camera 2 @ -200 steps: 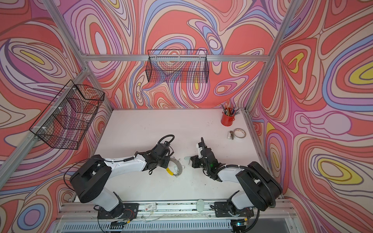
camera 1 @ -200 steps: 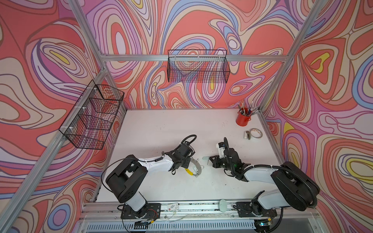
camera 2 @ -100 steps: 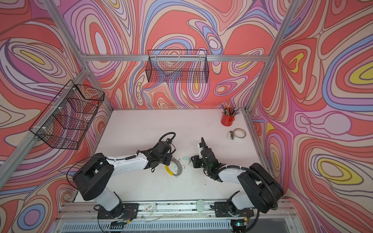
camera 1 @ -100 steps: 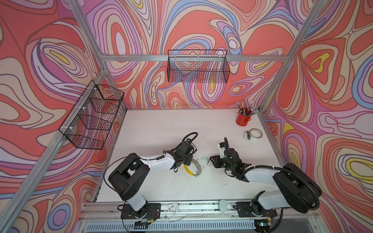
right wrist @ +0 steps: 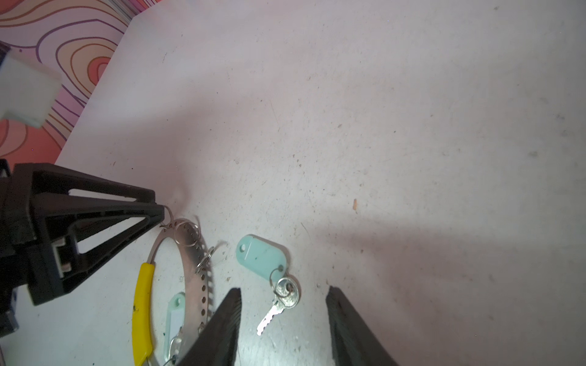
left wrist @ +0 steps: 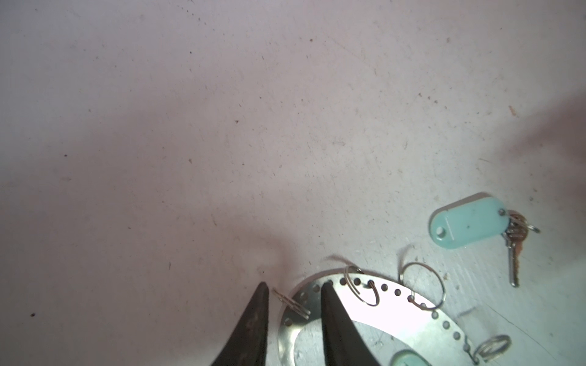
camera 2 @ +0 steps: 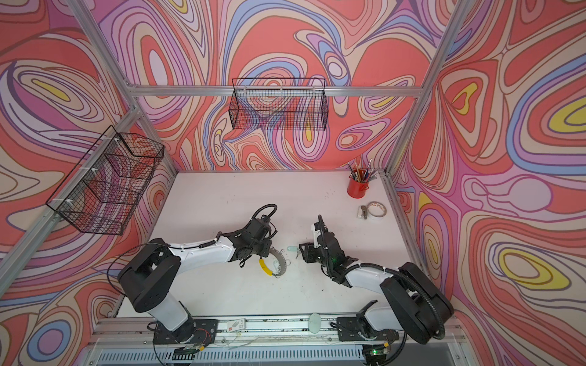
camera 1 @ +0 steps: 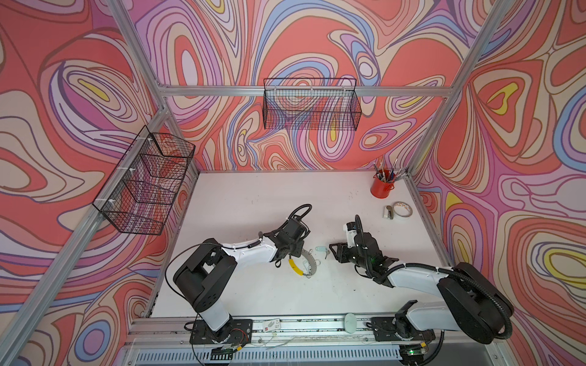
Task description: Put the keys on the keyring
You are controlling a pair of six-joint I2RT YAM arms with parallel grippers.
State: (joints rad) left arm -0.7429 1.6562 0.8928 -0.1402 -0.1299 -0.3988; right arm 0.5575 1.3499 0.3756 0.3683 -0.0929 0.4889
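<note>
My left tool [left wrist: 294, 285] stands slightly spread astride a wire loop [left wrist: 291, 304] on the keyring [left wrist: 396, 312], which lies flat on the counter [left wrist: 190, 126]. My right tool [right wrist: 283, 289] is spread near a loose key [right wrist: 287, 296] just beside the keyring. The red cup [camera 1: 382, 189] holds pens [camera 1: 385, 171].

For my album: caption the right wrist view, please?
Open right pincer near a loose teal-tagged key lying beside the keyring.

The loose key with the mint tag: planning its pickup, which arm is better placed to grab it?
Right. The right gripper is open, the loose key lying just ahead of its fingers. The left gripper straddles the keyring rim, away from that key.
</note>
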